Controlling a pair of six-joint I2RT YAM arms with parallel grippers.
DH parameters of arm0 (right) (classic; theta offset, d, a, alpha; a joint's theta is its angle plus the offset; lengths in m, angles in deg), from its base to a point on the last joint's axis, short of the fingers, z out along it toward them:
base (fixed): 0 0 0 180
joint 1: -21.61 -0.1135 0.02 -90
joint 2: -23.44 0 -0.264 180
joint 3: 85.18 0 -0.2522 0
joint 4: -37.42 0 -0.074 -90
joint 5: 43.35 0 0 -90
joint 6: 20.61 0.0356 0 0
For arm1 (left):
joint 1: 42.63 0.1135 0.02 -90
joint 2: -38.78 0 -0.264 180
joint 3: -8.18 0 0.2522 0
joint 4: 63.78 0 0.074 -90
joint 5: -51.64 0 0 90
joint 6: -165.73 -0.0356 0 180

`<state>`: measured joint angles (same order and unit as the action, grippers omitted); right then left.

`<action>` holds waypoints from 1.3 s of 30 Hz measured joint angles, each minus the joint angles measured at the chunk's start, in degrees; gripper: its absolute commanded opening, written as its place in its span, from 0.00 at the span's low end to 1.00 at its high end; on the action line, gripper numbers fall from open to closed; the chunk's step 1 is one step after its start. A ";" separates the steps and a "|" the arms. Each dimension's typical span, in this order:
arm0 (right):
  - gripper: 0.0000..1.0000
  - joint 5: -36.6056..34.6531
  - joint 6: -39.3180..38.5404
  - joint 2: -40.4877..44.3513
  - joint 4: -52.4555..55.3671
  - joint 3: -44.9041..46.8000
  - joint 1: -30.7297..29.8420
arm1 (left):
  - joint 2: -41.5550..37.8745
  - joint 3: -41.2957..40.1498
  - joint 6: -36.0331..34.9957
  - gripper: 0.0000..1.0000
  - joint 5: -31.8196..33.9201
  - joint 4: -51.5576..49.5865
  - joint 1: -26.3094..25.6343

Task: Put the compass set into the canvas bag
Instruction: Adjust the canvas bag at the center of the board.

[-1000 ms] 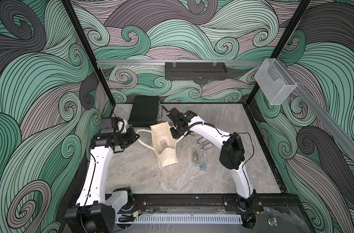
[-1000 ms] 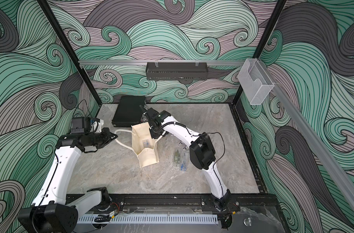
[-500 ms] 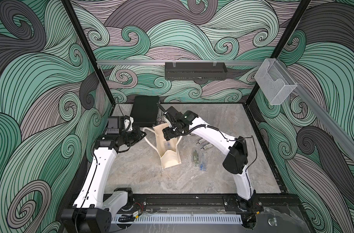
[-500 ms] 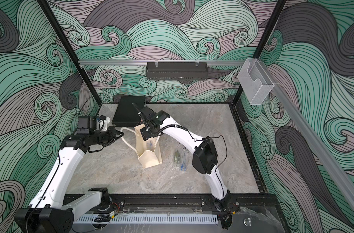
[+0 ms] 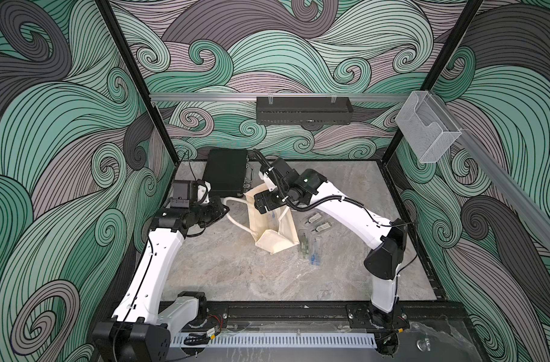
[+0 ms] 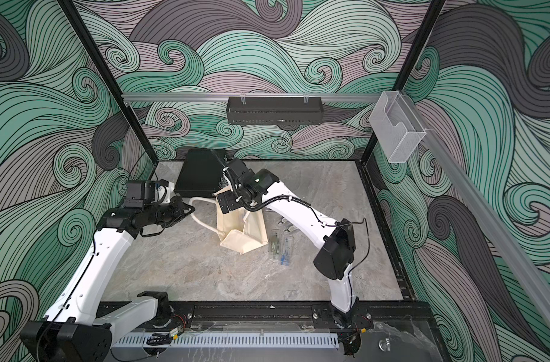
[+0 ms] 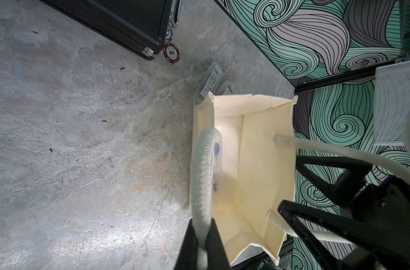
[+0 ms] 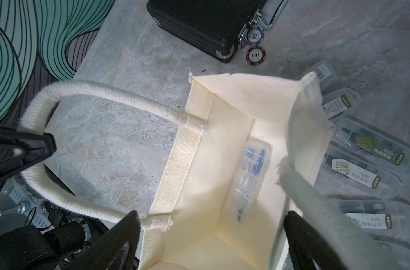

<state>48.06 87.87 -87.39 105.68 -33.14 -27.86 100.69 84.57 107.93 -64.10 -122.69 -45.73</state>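
Canvas bag (image 8: 246, 100), one compass set (image 8: 253, 177) inside

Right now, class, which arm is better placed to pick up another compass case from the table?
Right, probably. The right gripper hangs open and empty above the canvas bag, with the loose compass cases beside its arm; the left gripper is shut on the bag's handle.

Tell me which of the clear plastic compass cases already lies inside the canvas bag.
The case with blue compass parts, the only one lying between the walls of the canvas bag. The other cases lie on the tabletop outside it.
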 measured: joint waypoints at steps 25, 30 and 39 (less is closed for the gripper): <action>1.00 17.73 6.03 -8.11 -7.30 2.67 2.99 | 2.51 2.82 1.29 0.02 1.29 3.76 -5.05; 0.99 20.46 6.27 -8.17 -9.62 2.80 2.89 | 2.51 2.82 1.29 0.03 1.27 4.04 -5.05; 1.00 21.22 6.86 -7.58 -17.46 7.41 2.10 | 2.51 2.82 1.29 0.03 1.31 4.07 -5.05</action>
<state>69.29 94.73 -94.97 88.22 -25.73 -25.76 103.21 87.39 109.22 -62.79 -118.62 -50.78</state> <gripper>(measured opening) 0.995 0.069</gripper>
